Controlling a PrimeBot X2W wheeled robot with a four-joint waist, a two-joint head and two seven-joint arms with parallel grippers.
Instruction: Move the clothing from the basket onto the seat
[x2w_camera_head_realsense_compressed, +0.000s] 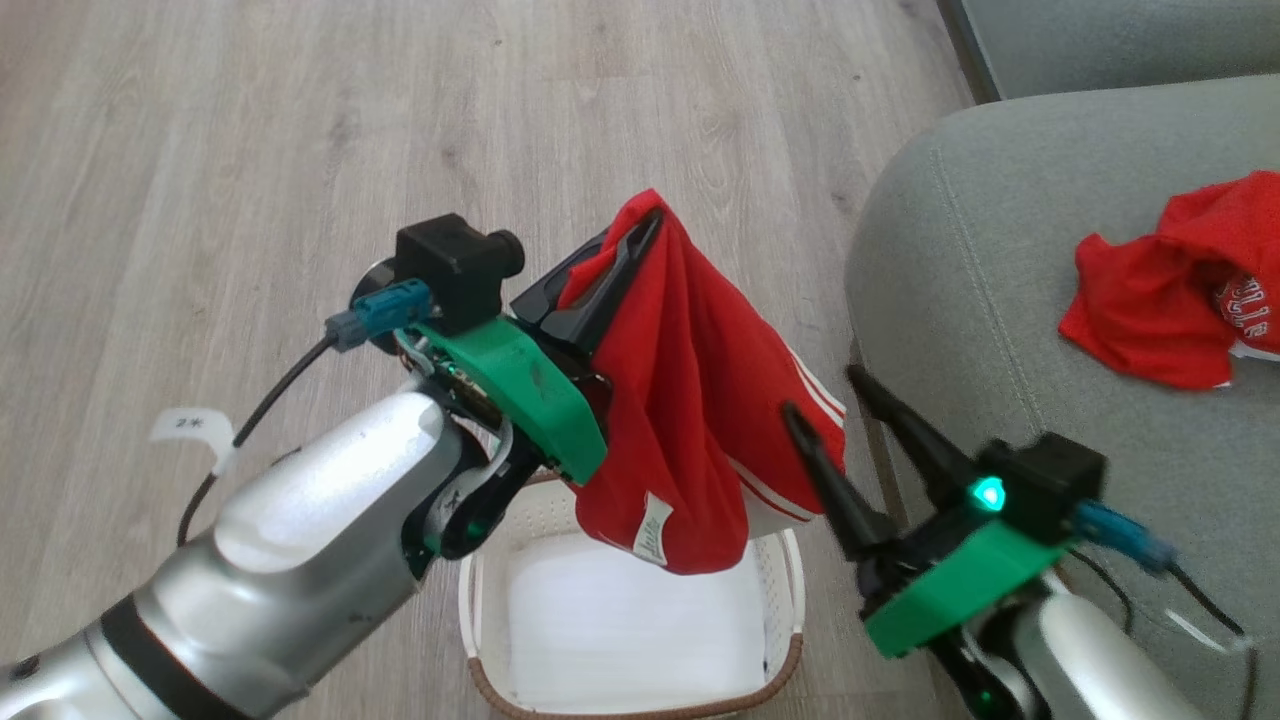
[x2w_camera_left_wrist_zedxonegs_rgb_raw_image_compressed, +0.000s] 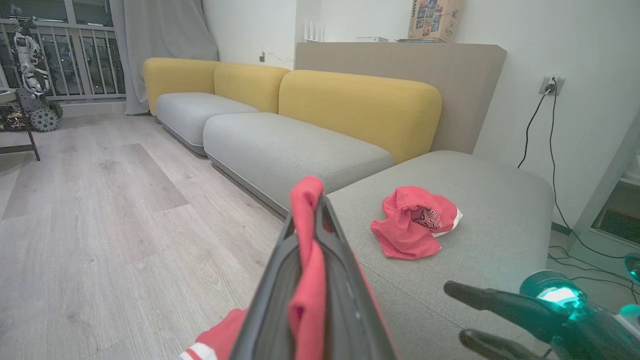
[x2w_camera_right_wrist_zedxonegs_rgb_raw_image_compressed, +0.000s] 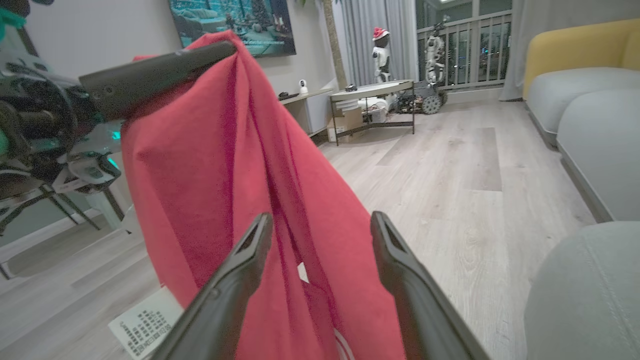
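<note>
1. Head view tells us most: our left gripper (x2w_camera_head_realsense_compressed: 648, 228) is clenched on the top of a red garment (x2w_camera_head_realsense_compressed: 690, 400). The garment hangs from that pinch in long folds, with a white-striped hem and a small label at the bottom.
2. The held garment hangs above the basket (x2w_camera_head_realsense_compressed: 481, 600), and its lowest fold covers the far rim. We cannot tell whether the cloth touches that rim.
3. What we can see of the basket's white bottom is bare. The strip behind the hanging cloth is hidden from us.
4. Our right gripper (x2w_camera_head_realsense_compressed: 822, 392) is released, its fingers spread and holding nothing. It sits just beside the striped hem, between the garment and the seat (x2w_camera_head_realsense_compressed: 960, 250). In the right wrist view the two fingers stand apart with the red cloth (x2w_camera_right_wrist_zedxonegs_rgb_raw_image_compressed: 215, 175) close ahead of them.
5. A second garment (x2w_camera_head_realsense_compressed: 1160, 290), also red, lies crumpled on the seat. In the left wrist view it (x2w_camera_left_wrist_zedxonegs_rgb_raw_image_compressed: 410, 230) rests on the grey cushion (x2w_camera_left_wrist_zedxonegs_rgb_raw_image_compressed: 490, 200), well apart from the nearest edge.
6. We judge the task well past halfway, with one piece on the seat and one in the air above the basket but not yet over the cushion.
7. What is left, as we read it, is to close our right gripper on the held piece too, then carry it rightward over the seat's rounded edge and let it go there. Then we would check the hidden part of the basket for anything more.
</note>
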